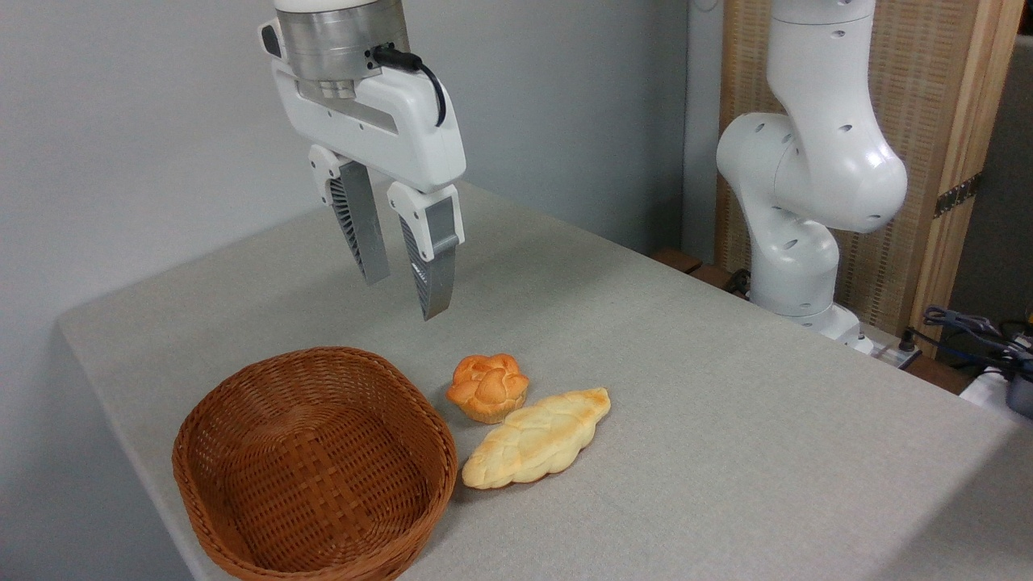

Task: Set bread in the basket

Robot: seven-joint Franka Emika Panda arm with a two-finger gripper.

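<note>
Grey cloth-covered table, plain grey wall behind. Upper left of frame: gripper, fingers parted, empty, high above the tabletop. Lower centre: braided loaf, lying diagonally, near end just beside wicker basket, lower left, empty. Orange flower-shaped bun touching or nearly touching loaf's upper side. Advisable: descend over loaf's middle, jaws across the narrow width, clear of bun.
</note>
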